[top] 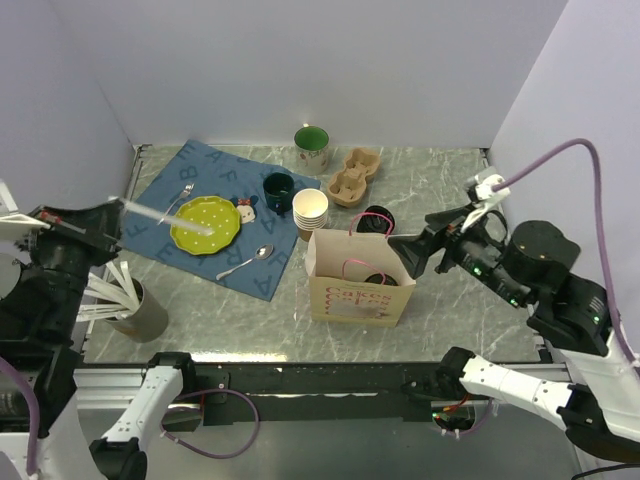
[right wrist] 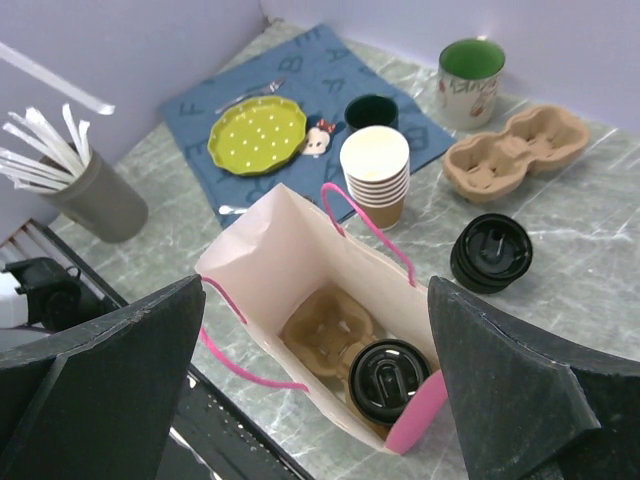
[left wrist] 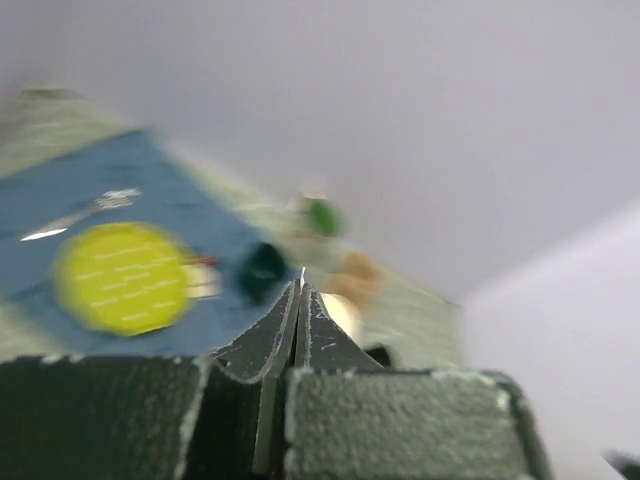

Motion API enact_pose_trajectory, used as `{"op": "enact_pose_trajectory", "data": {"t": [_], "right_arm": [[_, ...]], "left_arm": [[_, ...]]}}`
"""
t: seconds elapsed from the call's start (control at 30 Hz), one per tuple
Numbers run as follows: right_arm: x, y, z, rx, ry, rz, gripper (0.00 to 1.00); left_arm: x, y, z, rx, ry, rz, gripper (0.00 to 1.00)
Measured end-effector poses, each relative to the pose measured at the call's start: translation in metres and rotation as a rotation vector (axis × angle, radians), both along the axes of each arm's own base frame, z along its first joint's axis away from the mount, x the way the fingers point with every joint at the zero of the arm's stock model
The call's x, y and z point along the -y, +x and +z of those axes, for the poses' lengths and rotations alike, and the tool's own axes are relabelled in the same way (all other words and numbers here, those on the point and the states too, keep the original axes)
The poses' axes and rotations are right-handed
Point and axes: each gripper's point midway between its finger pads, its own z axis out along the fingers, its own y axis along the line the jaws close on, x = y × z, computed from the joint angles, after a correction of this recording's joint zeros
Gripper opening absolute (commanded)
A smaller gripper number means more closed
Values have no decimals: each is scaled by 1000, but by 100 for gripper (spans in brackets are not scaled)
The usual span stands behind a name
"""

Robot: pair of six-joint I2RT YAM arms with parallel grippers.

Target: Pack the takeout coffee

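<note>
The takeout coffee (right wrist: 390, 378), a cup under a black sip lid, stands in one pocket of a cardboard carrier (right wrist: 325, 325) at the bottom of the pink paper bag (right wrist: 270, 260). From above, the black lid (top: 377, 279) shows through the open top of the bag (top: 358, 297). My right gripper (right wrist: 316, 285) hovers above the bag's mouth, open, with nothing between its fingers; in the top view it (top: 400, 256) sits just right of the bag. At the far left my left gripper (left wrist: 301, 285) is shut on a white straw, raised away from the table (top: 112, 215).
Behind the bag stand a stack of lidless paper cups (top: 310, 210), a pile of black lids (top: 377, 218) and an empty cardboard carrier (top: 354, 175). A blue mat (top: 165, 190) holds a yellow plate (top: 205, 223), dark cup (top: 278, 186) and cutlery. A grey straw holder (top: 140, 310) stands front left.
</note>
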Motion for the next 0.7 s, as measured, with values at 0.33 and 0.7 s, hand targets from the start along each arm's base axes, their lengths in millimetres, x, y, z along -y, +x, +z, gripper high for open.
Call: {"op": "enact_pose_trajectory", "data": {"t": [0.33,0.7], "right_arm": [[19,-8,16,43,-15,-20,100],[25,-8,14,69,-63,-25,100]], "left_arm": [[101,41,11,147,-264,-561,1],[124,53,5,170,-346,-718,1]]}}
